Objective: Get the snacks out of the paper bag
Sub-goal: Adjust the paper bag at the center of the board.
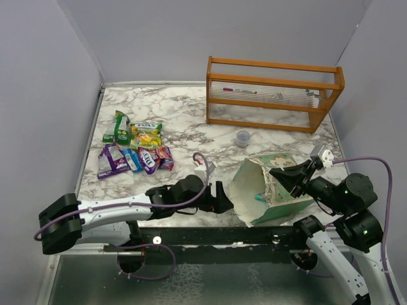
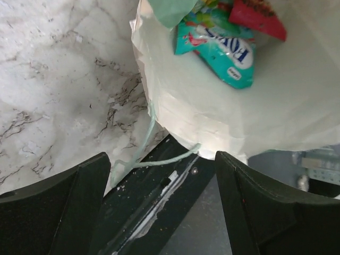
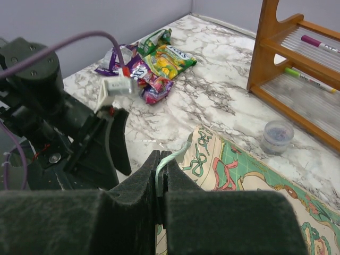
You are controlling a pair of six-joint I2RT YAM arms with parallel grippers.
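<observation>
Left gripper [image 1: 224, 196]: I have it wide open and low at the near edge of the bench [image 1: 178, 121]. It faces the bag mouth and sits just short of it, with nothing between the fingers.
Handle [image 2: 159, 159]: a thin pale string loop hangs from the bag rim over the near edge. In my left wrist view it lies between the two fingers and touches neither.
Bag [image 1: 251, 194]: it lies on its side at the near right of the bench, mouth toward the left, with the cream inside showing.
Right gripper [image 3: 160, 164]: closed, pinching a pale green strip at the upper rim of the bag. I cannot tell whether the strip is paper edge or string.
Inside bag: a teal packet [image 2: 220, 50] lies on the lower wall. A red packet [image 2: 257, 18] is deeper in, touching it. A green scrap at the top edge of the view is cut off and I cannot identify it.
Pile [image 1: 137, 149]: green, yellow, purple, blue and pink packets lie touching one another at mid-left of the bench, well apart from the bag.
Cup [image 1: 243, 137]: small and clear, upright, beyond the bag and near the front of the rack.
Rack [image 1: 273, 95]: orange wood, at the far right, with markers lying on its shelf.
</observation>
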